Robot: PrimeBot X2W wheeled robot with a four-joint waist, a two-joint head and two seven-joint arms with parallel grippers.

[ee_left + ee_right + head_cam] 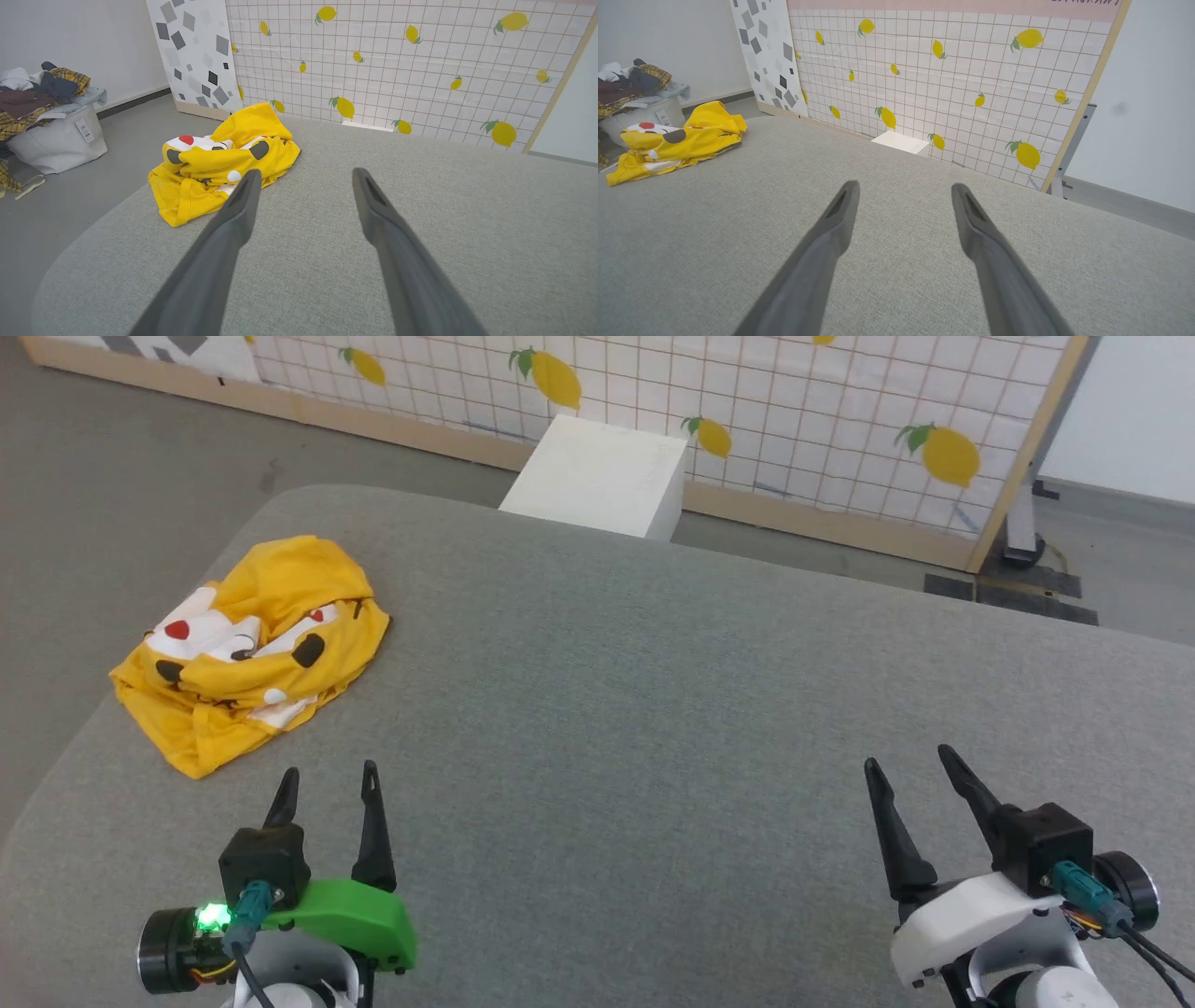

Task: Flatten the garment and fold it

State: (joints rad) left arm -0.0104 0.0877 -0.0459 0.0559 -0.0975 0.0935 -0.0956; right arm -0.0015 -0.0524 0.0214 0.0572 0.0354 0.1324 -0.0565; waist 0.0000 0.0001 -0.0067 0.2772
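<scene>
Nothing looks done yet: the garment (252, 649) lies crumpled in a heap near the far left corner of the grey padded surface (653, 709), neither flattened nor folded. The left gripper (331, 767) and right gripper (906, 754) hover by the near edge, fingers spread apart and empty.

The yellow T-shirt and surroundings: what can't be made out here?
- T-shirt: heaped; its folds hide its outline and much of the print, all views.
- Its near hem, left wrist view: covered by the left gripper, one of its fingers.
- Basket, left wrist view: pile cut by the left edge; clothes hide its inside.
- White box, head view: base hidden behind the grey surface.
</scene>
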